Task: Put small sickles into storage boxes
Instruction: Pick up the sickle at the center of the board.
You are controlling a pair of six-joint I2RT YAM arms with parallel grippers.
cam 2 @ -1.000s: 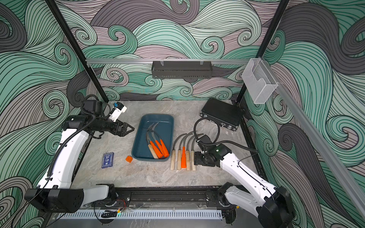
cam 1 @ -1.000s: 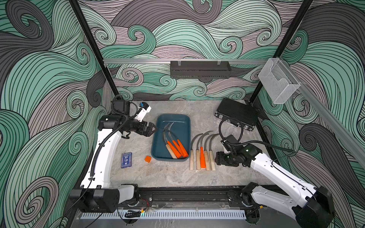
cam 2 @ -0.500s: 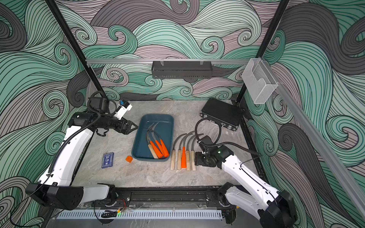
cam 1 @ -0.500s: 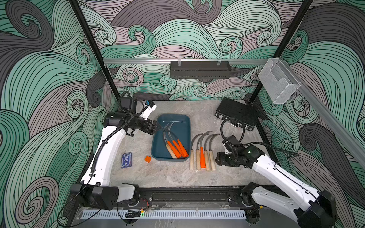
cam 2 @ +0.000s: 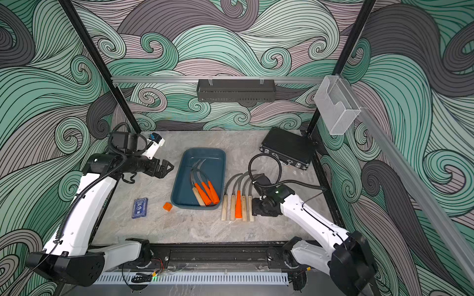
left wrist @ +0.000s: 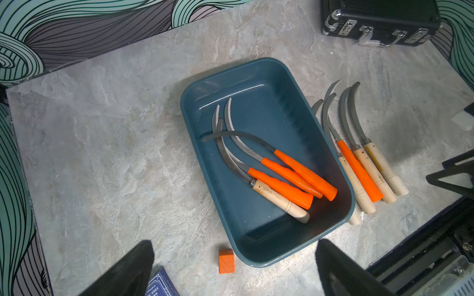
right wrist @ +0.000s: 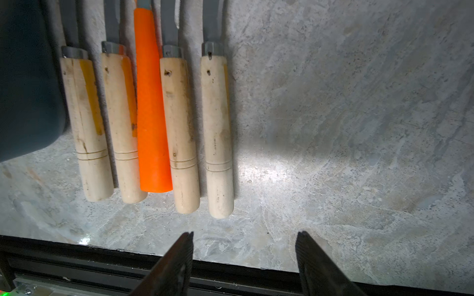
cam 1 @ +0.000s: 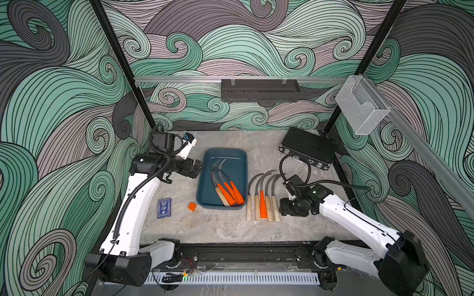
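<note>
My tray [left wrist: 269,115] is dark teal-blue. Sickles [left wrist: 282,169] inside: three orange handles, one pale wood, grey blades. Walls [cam 1: 230,38] are swirly teal, grey and mauve waves, tabletop [left wrist: 102,128] marbled grey, cube [left wrist: 226,261] orange, case [left wrist: 379,15] black.

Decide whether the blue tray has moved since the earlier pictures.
No. The tray keeps its place beside the orange cube and the black case.

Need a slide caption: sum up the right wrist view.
Right gripper, open and empty, faces five sickles lying side by side on the table beside the blue tray.
</note>
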